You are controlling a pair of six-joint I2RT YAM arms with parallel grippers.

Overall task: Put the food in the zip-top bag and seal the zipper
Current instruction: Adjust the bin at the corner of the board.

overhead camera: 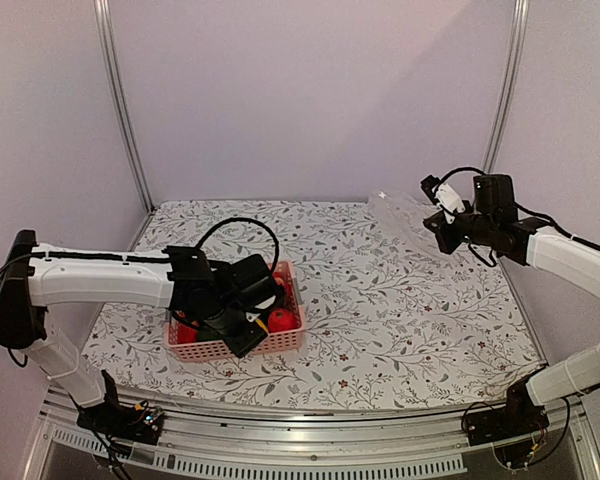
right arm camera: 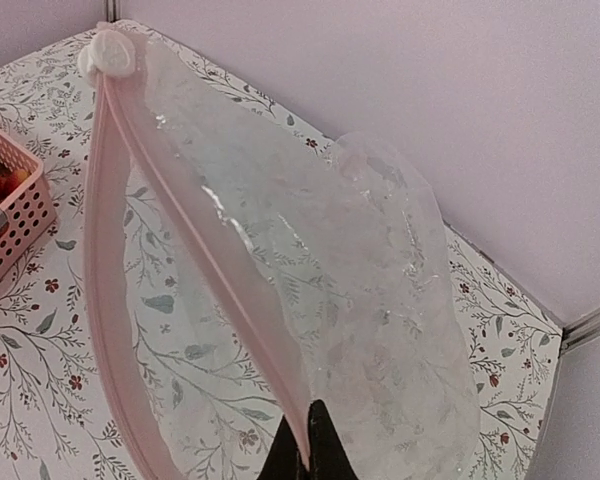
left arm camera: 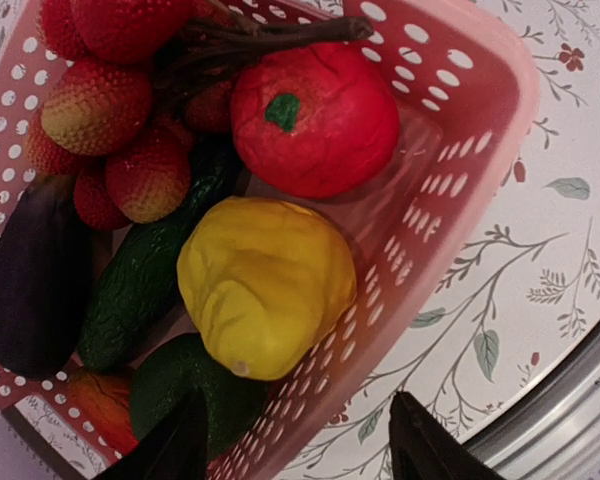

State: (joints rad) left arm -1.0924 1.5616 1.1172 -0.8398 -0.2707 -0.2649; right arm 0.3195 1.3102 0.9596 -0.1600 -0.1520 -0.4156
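Near left on the table (overhead camera: 400, 300), the left gripper (left arm camera: 298, 400) hovers over the pink basket (left arm camera: 460, 150), jaws partly open and holding nothing. The food, including a lemon (left arm camera: 265, 285) and a tomato (left arm camera: 315, 120), lies inside the basket. Far right, the right gripper (right arm camera: 305, 440) is clamped on the pink zipper (right arm camera: 195, 250) of the zip-top bag (right arm camera: 360, 300), whose mouth gapes.

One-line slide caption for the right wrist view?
Right end effector pinches the pink zipper of the open zip-top bag.

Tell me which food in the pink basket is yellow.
The lemon, beside the red tomato; the rest are red, green or dark purple.
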